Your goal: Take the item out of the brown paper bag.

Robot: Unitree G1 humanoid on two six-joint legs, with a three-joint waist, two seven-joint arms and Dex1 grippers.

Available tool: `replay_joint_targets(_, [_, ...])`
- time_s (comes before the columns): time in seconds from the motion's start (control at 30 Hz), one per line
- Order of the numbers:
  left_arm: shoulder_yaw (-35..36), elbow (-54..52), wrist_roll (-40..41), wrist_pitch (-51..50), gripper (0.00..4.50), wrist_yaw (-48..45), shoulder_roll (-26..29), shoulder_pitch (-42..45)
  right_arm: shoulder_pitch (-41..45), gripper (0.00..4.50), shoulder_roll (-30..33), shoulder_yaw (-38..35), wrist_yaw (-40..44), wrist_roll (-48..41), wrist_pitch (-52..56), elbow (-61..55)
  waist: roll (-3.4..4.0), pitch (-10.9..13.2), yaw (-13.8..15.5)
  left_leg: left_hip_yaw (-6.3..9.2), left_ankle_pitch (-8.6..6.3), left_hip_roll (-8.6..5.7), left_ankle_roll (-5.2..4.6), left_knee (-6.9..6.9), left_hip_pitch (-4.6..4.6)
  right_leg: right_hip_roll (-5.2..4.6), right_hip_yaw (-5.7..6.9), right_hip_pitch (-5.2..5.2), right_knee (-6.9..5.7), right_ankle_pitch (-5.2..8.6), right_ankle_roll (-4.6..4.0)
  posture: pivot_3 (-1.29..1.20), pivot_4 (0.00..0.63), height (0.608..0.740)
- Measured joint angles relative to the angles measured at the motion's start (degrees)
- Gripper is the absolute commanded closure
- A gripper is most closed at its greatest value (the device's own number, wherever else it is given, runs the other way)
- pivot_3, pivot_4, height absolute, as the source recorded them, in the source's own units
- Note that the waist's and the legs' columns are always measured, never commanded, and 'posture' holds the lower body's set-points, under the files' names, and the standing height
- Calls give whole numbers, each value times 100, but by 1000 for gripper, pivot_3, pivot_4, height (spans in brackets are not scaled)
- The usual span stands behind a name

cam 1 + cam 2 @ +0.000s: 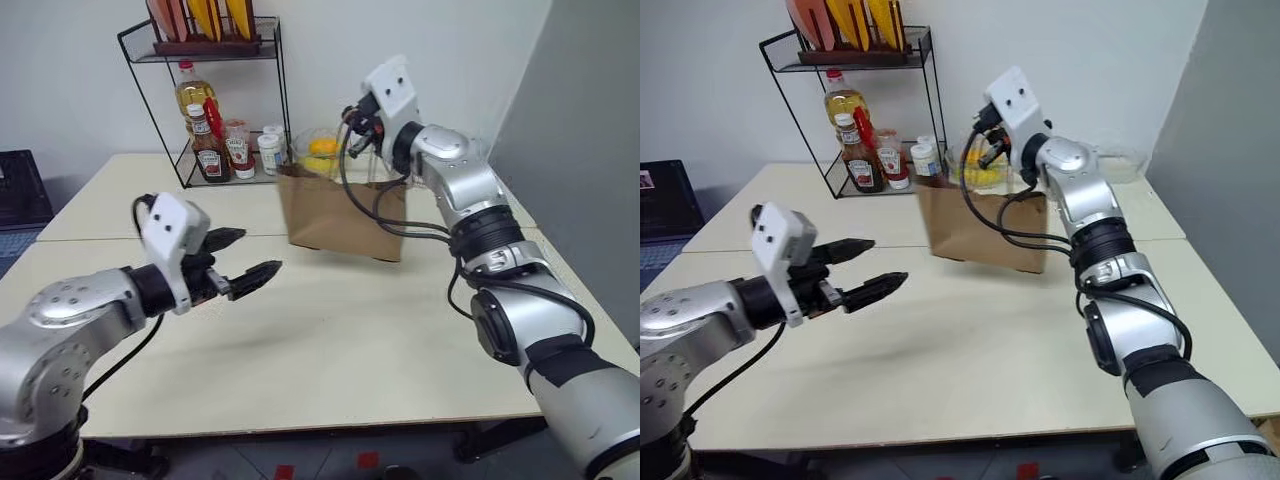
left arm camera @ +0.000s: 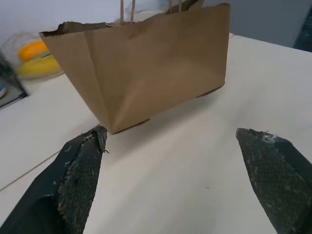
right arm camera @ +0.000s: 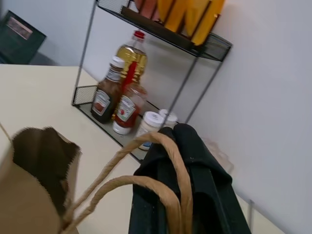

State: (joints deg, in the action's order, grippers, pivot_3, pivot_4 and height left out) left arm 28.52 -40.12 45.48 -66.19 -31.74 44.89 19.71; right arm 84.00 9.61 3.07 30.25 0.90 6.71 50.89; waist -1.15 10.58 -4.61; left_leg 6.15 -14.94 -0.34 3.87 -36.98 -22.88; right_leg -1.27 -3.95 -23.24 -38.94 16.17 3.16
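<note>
The brown paper bag [image 1: 345,213] is the thing to watch, tilted with one bottom edge lifted off the pale table [image 1: 330,350] and its shadow showing underneath. Directly above its open mouth sits the right gripper [image 3: 181,161], black fingers pressed together and pinching the bag's two tan loop handles [image 3: 146,180], which arc up and over the fingertips. The item meant to come out of the bag can't be seen from any angle here; the bag's dark interior gives nothing away. In front of the bag, on its near side and well apart from it, hangs the left gripper [image 1: 250,258], its two black fingers [image 2: 80,175] spread wide with nothing between them, pointing toward the bag's lower corner. Behind the bag stands a black wire rack [image 1: 205,100] holding a white-capped ketchup bottle [image 1: 238,150], a darker sauce bottle [image 1: 207,148], a bottle of yellow oil [image 1: 192,92] and a small white jar [image 1: 268,153]. Just behind the bag's rim there's a clear bowl [image 1: 322,150] with yellow-orange fruit in it.
</note>
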Motion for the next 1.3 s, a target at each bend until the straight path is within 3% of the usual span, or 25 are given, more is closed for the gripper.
replay_joint_targets(0.17, [612, -326, 429, -245, 0, 289, 60, -432, 0, 4481, -586, 88, -109, 31, -82, 359, 0, 0, 1, 3, 1, 1, 3, 2, 1, 1, 3, -1, -1, -1, -2, 0, 150, 740])
replay_joint_targets(0.4, [728, -500, 805, -254, 0, 702, 115, -600, -173, 4481, -1204, 387, -416, 266, -247, 543, -7, -4, 13, 6, 4, 1, 8, 1, 0, 2, 6, -1, 0, -1, -3, 0, 150, 740])
replay_joint_targets(0.73, [734, -499, 1238, -181, 0, 1019, 322, -720, -183, 4481, -1080, 358, -645, 285, -229, 437, -7, -4, -7, 5, 4, 4, 7, 3, 2, 6, 5, -2, -2, -1, -4, 0, 150, 740])
replay_joint_targets(1.3, [461, -185, 1244, 365, 0, 967, 675, -737, -182, 4481, -941, 156, -1118, 256, 347, -348, -7, -4, -7, 4, 4, 4, 7, 4, 0, 7, 5, -4, -2, -1, -4, 0, 150, 740])
